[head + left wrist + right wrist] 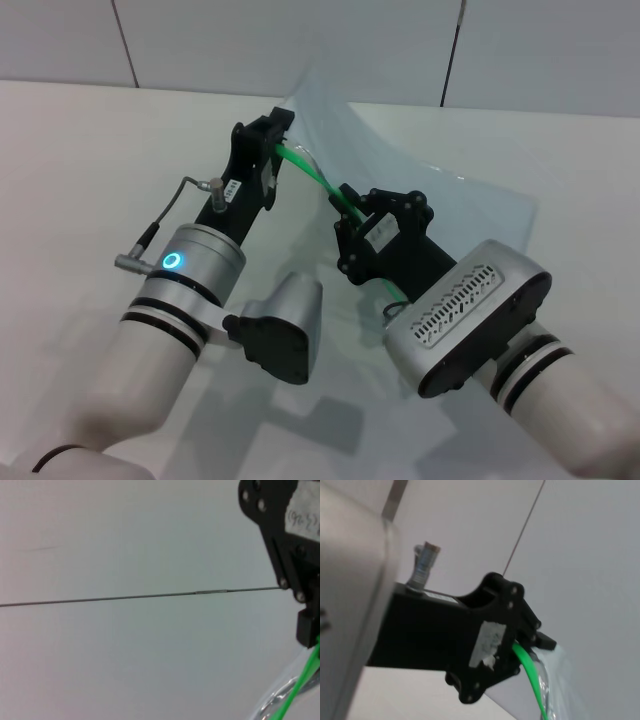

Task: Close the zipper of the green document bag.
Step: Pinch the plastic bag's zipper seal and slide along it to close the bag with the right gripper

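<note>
- The left gripper (280, 128) has its black fingers pinched shut on the far end of the zipper (312, 173), right at the upper corner of the green document bag (440, 205).
- The right gripper (345, 200) is clamped on the same zipper, nearer the robot along the strip than the left gripper; whether it sits on the slider itself cannot be told, as the fingers cover that spot.
- One zipper shows: a thin bright green strip running taut between the two grippers, then passing under the right gripper and reappearing just below it.
- One bag shows: a translucent pale bluish pouch lifted off the table (80, 170), its green edge held up by both grippers, its sheet curving away from the zipper to the far side of the right gripper and down to the table.
- In the right wrist view the left gripper (532, 635) appears as a black body with a white label, the zipper (532, 677) coming out of its tip with the bag's (565, 685) clear plastic hanging beside it.
- In the left wrist view the zipper (300, 687) crosses one corner as a green line beneath the black finger (307, 627).
- Two arms are counted, both raised over the white table, with a tiled wall (300, 40) behind the bag.
</note>
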`<state>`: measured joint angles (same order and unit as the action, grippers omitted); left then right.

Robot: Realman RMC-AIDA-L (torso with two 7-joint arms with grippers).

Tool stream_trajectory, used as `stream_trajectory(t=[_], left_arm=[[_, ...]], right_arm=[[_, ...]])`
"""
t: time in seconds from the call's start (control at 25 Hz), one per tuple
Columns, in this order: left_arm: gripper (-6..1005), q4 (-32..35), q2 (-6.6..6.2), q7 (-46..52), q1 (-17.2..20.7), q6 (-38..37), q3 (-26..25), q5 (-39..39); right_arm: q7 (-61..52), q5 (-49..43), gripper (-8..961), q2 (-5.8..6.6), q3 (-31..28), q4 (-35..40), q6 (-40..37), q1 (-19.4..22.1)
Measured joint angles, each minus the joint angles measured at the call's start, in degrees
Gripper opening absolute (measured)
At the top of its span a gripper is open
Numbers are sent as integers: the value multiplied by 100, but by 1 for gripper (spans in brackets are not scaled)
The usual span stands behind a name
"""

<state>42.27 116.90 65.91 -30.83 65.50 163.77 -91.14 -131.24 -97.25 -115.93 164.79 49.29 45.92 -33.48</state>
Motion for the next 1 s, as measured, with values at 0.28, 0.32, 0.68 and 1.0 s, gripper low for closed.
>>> stream_trajectory(t=[0.28,0.32,0.68,1.0], left_arm=[[70,0,-2,134,15,184,-3,15],[70,0,-2,142,17,192,-4,18],[71,0,-7,167,36,291,-7,77],[72,0,-10,215,51,347,-2,80]], right_arm=[[-115,8,82,0,-16,-122,0,41],[-146,9,83,0,-18,-140,0,46],[-323,13,87,0,-23,-289,18,64],[-446,13,90,0,-34,-410,23,70]])
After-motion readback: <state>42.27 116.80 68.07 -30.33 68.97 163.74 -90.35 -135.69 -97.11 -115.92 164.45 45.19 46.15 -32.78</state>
